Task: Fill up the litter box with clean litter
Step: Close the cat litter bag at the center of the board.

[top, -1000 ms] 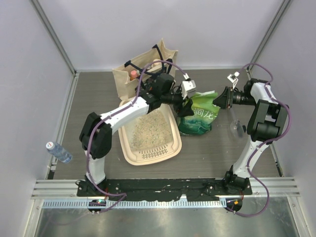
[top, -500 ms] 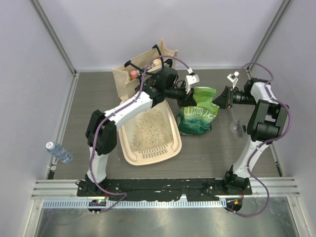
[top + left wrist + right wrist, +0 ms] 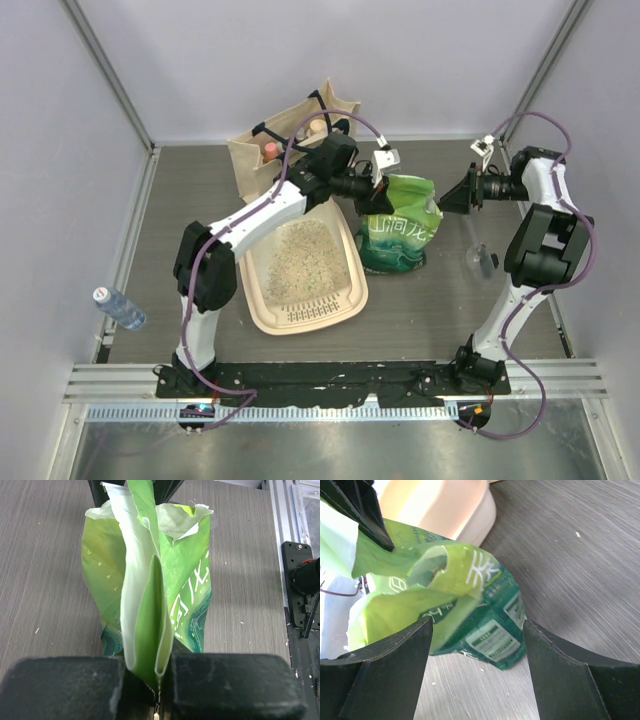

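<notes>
A dark wood-grain tabletop (image 3: 430, 310) fills a white-walled cell. Nearest the arm bases lies the litter box (image 3: 300, 322), a smooth cream plastic tray with rounded corners. It holds the clean litter (image 3: 300, 260), a pale, speckled, sandy layer over its floor. Just right of it stands the crinkled glossy green bag (image 3: 402, 232). The left pincer (image 3: 159, 670), open beside the bag's mouth a second ago, is now clamped together on a pale folded edge of the torn top. The right pincer (image 3: 477, 625) has spread wider and drawn slightly away; its black fingers stand apart with the bag just ahead of them, not gripped. The left arm hides the tray's far corner. Whether litter remains in the bag cannot be seen. A small clear item (image 3: 482, 258) on the right is too faint to identify. At the far edge stands a beige canvas tote (image 3: 262, 152) with dark handles.
</notes>
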`<move>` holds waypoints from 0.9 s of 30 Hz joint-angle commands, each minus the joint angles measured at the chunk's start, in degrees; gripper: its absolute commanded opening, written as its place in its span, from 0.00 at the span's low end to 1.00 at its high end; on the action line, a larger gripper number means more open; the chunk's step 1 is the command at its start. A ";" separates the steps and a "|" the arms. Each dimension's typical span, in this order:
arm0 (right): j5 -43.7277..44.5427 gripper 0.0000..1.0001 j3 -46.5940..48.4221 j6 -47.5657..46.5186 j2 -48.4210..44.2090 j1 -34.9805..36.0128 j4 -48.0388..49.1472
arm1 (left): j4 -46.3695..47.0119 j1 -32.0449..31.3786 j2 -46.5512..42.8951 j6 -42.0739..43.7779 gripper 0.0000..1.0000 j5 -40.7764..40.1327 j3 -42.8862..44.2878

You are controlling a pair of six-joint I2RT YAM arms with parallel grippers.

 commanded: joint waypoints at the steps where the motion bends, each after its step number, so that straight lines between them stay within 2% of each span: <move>1: 2.17 0.78 3.35 -1.20 -2.79 -4.98 -9.23 | -2.70 1.09 -0.17 1.12 0.00 0.75 2.70; 5: 5.23 0.78 2.40 -4.69 -4.19 -7.44 -9.23 | -3.23 1.35 0.36 1.12 0.00 1.01 3.22; 8: 10.49 0.69 -3.91 -11.10 -9.00 -5.96 -9.23 | -4.02 1.53 0.71 1.04 0.00 1.54 3.84; 9: 11.82 0.62 -5.51 -14.61 -10.34 -5.08 -9.23 | -4.28 1.53 0.88 1.12 0.00 1.62 4.28; 12: 13.07 0.53 -10.52 -18.32 -13.42 -2.61 -9.23 | -4.81 1.62 0.89 1.47 0.00 2.24 4.54; 16: 8.86 0.53 -9.92 -17.90 -13.25 -2.87 -9.41 | -6.22 1.70 0.62 2.44 0.00 3.20 4.54; 20: 5.86 0.63 -6.84 -15.60 -13.86 -2.18 -9.23 | -7.54 1.79 0.36 3.15 0.01 3.29 4.63; 23: 10.42 0.66 -11.64 -20.42 -17.20 0.46 -9.23 | -8.32 2.40 0.80 3.23 0.00 3.29 6.20; 27: 11.13 0.65 -18.87 -21.58 -21.33 1.17 -9.23 | -10.52 3.81 2.29 3.50 0.00 3.38 9.28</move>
